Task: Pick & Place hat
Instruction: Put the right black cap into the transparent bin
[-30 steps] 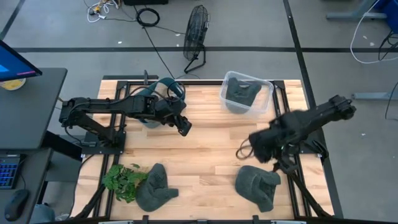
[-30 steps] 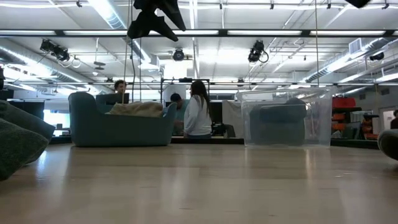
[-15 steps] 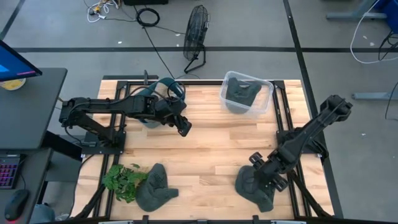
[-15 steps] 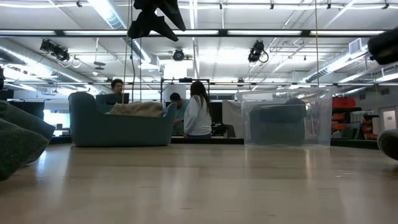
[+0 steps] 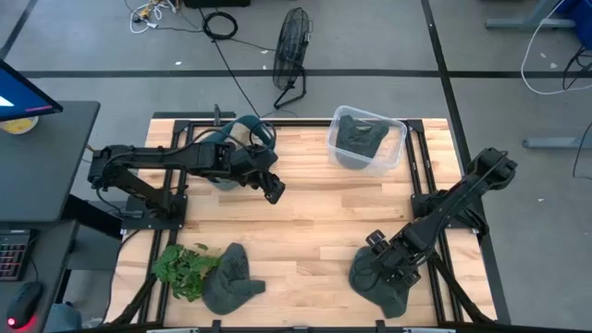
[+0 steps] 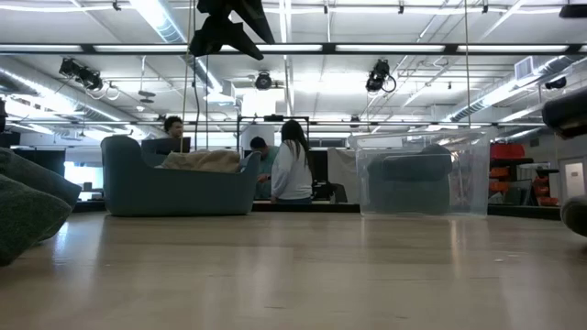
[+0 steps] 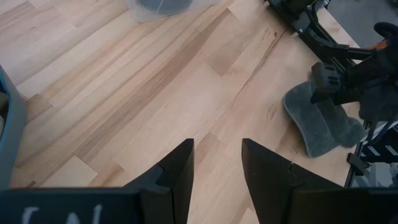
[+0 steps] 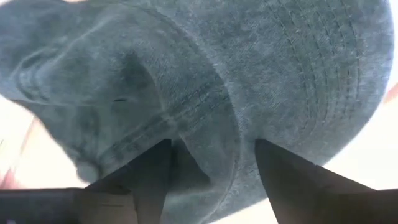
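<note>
A grey hat (image 5: 375,282) lies flat on the table at the near right; it fills the right wrist view (image 8: 205,74). My right gripper (image 5: 390,263) is down on it, open, with one finger on each side of a ridge of cloth (image 8: 211,149). My left gripper (image 5: 274,191) is open and empty, held above the table left of centre (image 7: 217,146). A second grey hat (image 5: 231,277) lies at the near left. A third grey hat (image 5: 359,137) sits inside the clear bin (image 5: 400,139). My right gripper comes at the hat from above, pointing down, with its fingers spread. The fingertips (image 8: 163,148) meet the cloth where the stitched brim (image 8: 311,93) joins the crown, and a fold of cloth rises between them. The hat lies on the table.
A blue tub (image 5: 239,139) stands at the far left, by my left arm. A green leafy bunch (image 5: 183,266) lies beside the near-left hat. The table's middle (image 5: 314,222) is bare wood. People sit in the room beyond the table (image 6: 292,170).
My right gripper has gone from the table's right middle toward the near edge and down onto the near-right hat. The hat has stayed where it lay.
</note>
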